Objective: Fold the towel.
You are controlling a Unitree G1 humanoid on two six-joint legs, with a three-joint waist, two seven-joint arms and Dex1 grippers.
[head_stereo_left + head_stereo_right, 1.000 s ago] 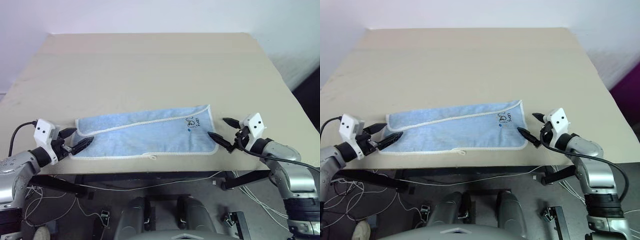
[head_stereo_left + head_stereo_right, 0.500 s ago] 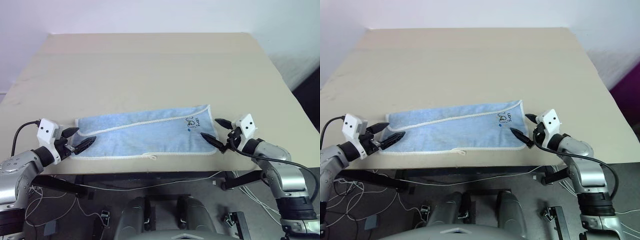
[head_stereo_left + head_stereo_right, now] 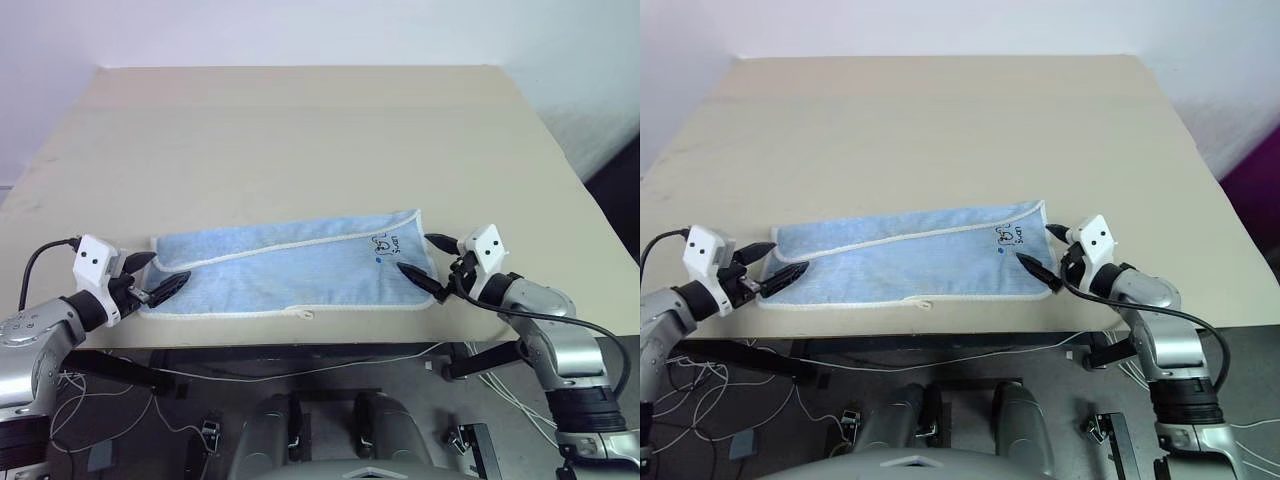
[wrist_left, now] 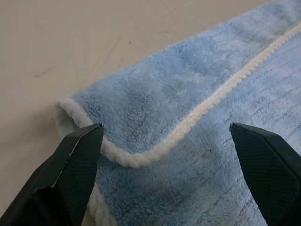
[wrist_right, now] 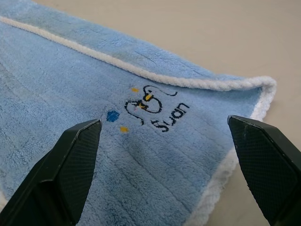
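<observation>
The light blue towel [image 3: 290,270] lies lengthwise near the table's front edge. One layer is folded over, and its white piped edge runs slantwise across it. A dark motif with lettering [image 5: 150,106] sits near its right end, and a small white loop [image 3: 306,314] pokes out at the front hem. My left gripper [image 3: 170,267] is open, its fingers straddling the towel's left corner [image 4: 117,122]. My right gripper [image 3: 414,252] is open too, one finger over the towel by the motif and the other at the far right corner. Neither holds the cloth.
The beige table [image 3: 300,130] stretches far behind the towel. Its front edge [image 3: 300,335] runs just in front of the towel's hem. Cables [image 3: 300,365] hang below that edge. The table's right side [image 3: 560,150] drops off near my right arm.
My right gripper has slid left from beside the towel's right end until its fingers straddle that end. The left gripper has kept its place, and both stay open.
</observation>
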